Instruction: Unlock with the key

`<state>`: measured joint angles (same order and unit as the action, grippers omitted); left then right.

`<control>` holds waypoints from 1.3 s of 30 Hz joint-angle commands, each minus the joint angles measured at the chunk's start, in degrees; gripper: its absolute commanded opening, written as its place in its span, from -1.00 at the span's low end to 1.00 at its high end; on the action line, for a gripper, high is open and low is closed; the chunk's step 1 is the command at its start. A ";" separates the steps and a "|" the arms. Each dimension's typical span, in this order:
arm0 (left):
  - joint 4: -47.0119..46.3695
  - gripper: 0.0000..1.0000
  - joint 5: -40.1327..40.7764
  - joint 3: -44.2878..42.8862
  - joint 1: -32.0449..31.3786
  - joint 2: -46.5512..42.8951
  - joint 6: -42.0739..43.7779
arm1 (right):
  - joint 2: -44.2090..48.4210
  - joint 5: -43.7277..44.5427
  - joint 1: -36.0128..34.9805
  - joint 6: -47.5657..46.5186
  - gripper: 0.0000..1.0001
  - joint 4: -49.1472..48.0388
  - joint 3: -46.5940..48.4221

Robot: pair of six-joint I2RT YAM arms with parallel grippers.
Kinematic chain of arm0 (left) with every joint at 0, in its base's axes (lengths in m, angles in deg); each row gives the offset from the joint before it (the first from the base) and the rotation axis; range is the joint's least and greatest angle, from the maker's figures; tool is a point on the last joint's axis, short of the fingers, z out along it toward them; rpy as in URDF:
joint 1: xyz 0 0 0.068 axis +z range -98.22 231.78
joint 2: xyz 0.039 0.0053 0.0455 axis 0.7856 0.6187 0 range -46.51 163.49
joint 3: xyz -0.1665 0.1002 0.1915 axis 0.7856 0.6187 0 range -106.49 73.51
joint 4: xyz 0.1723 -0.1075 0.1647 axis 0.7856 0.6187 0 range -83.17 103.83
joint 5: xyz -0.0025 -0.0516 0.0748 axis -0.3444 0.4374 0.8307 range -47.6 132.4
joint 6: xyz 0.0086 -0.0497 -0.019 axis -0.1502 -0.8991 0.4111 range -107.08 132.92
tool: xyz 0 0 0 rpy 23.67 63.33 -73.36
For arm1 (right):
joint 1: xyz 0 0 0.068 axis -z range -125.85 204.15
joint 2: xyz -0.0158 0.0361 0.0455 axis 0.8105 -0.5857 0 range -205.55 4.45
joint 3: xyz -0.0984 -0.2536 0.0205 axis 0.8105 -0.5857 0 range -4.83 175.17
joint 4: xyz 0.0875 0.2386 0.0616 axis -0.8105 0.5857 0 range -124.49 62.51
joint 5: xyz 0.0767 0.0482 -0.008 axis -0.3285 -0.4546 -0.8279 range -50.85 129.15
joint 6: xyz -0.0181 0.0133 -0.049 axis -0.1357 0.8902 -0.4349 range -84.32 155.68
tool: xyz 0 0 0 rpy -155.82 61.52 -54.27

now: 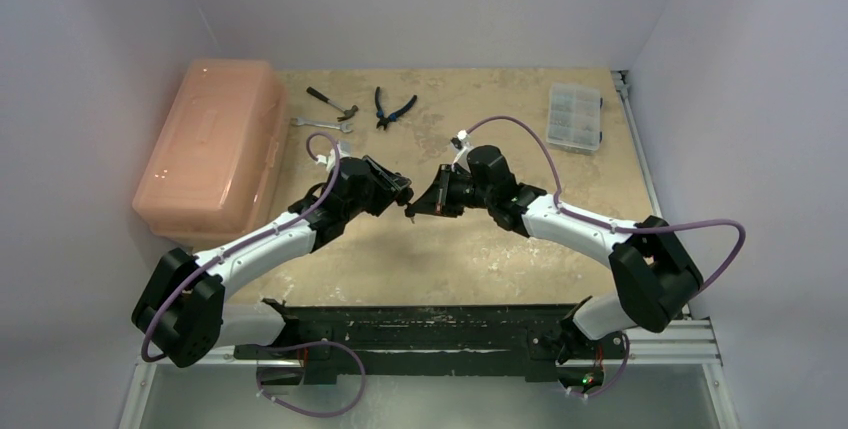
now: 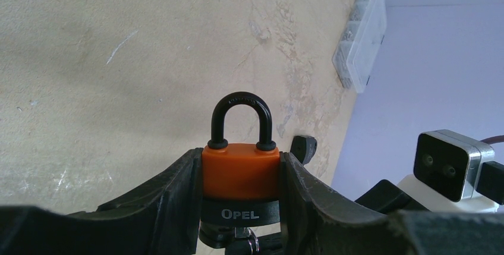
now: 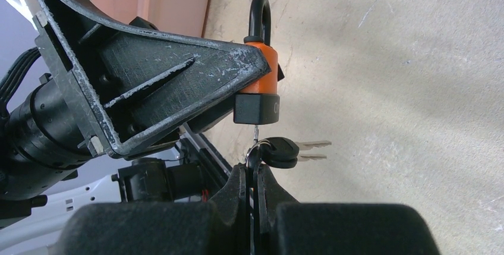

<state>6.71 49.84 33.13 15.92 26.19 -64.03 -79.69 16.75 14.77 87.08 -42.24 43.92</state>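
An orange padlock (image 2: 241,172) with a black base marked OPEL sits clamped between the fingers of my left gripper (image 2: 241,161), held above the table. Its black shackle (image 2: 242,118) is seated in both holes. In the right wrist view the padlock (image 3: 268,76) hangs base-down beside the left finger (image 3: 178,82). A thin key blade (image 3: 255,131) runs up into the base. My right gripper (image 3: 255,169) is shut on that key's black head. Two spare keys (image 3: 291,150) dangle from the ring. From above, both grippers (image 1: 400,192) (image 1: 415,207) meet tip to tip.
A pink plastic box (image 1: 213,144) lies at the back left. A hammer (image 1: 332,102), a wrench (image 1: 322,124) and pliers (image 1: 393,107) lie behind the arms. A clear parts organizer (image 1: 575,116) sits at the back right by the table's edge.
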 commanded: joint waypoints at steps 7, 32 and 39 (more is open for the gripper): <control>-1.47 -1.00 -3.46 -2.35 -0.35 -2.39 0.00 | -0.45 4.43 0.61 0.37 -1.00 -3.66 3.34; -1.64 -1.00 -5.67 -1.89 -0.28 -4.37 -1.37 | -1.99 6.07 0.66 2.02 -1.00 -6.48 3.61; -1.73 -1.00 -6.57 -1.98 -0.66 -4.62 -1.89 | -2.24 7.19 0.96 2.60 -1.00 -8.16 3.75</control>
<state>8.05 49.69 33.13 16.53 24.66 -64.29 -80.71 17.02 14.69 88.78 -44.40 44.56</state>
